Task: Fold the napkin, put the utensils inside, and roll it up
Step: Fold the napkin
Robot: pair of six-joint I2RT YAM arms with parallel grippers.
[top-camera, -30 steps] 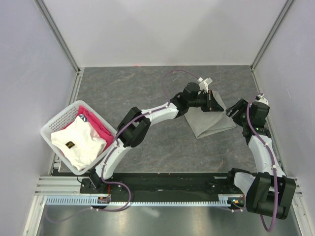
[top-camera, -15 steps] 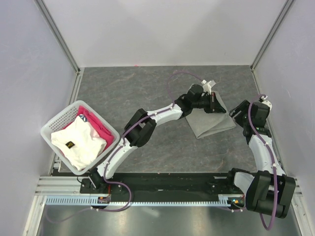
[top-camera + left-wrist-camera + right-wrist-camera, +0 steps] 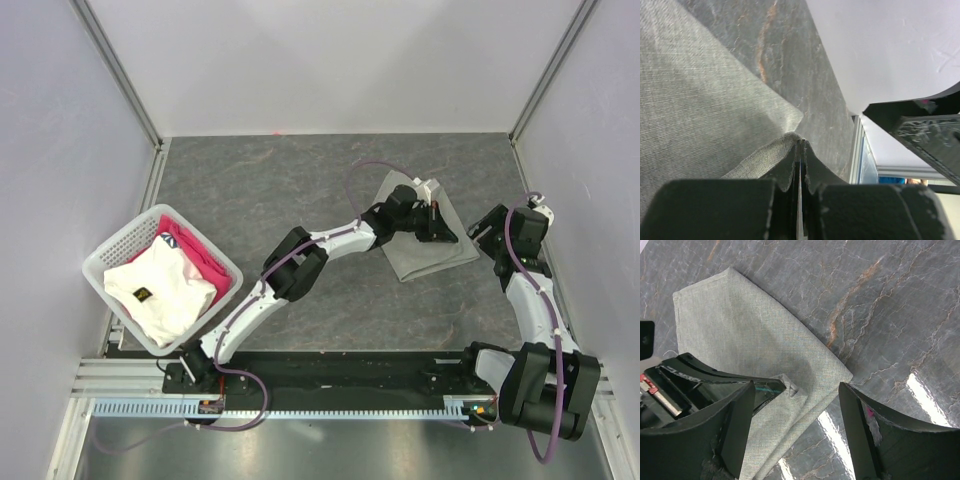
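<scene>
Nearest, at the bottom of the overhead frame, the two arm bases sit on a black rail [image 3: 340, 382] along the desk's front edge. Just beyond, at the lower left, a white plastic basket [image 3: 103, 262] stands on the desk [image 3: 250, 190], well apart from the work. It holds a folded white cloth [image 3: 160, 290] on top of a pink cloth [image 3: 192, 248], which shows along the basket's upper right side. From there the left arm [image 3: 325, 242] stretches diagonally toward the upper right. Its wrist lies across the middle of the napkin [image 3: 432, 258], hiding much of the cloth from above. The napkin rests flat on the desk in the right half of the frame, grey-green, in more than one layer, one corner pointing toward the far wall. The left claw [image 3: 800, 146] is closed tight, with a small raised peak of the napkin's fabric pinched between its fingertips near the cloth's right edge. The right arm [image 3: 530, 300] curves up along the right side. The right claw [image 3: 484, 230] hangs just beside the napkin's right edge, its fingers spread wide with nothing between them. In its own wrist view the left claw's black body blocks the lower left part of the cloth. Farther back, bare grey marbled desk runs to the pale back wall [image 3: 330, 60].
</scene>
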